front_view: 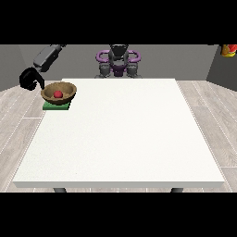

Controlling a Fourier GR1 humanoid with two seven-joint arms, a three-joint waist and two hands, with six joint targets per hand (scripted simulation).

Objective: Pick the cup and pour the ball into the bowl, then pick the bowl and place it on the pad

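Front view, and the wooden bowl [58, 92] sits on the green pad [56, 106] at the far corner of the white surface [120, 139], on the view's left. One red ball [58, 94] rests inside it. A red and yellow cup shows in part at the view's top right edge, and by my read the pour is done and the bowl is placed.

One robot hand [30, 78] shows, at the view's left, just beside the bowl's rim and apart from it, holding nothing. It hangs as a dark curled shape, but whether its fingers are spread or closed I cannot tell. The other robot hand is out of sight.

On handling: the bowl looks rigid and thick-walled, probably light, with a smooth rounded outside that could slide in a pinch. I'd judge the rim the place to take it, thumb inside and fingers outside, kept level, since the ball will roll freely. The pad looks thin and flat.

The count: one bowl, one ball, one pad, one hand in view, one cup partly in view.
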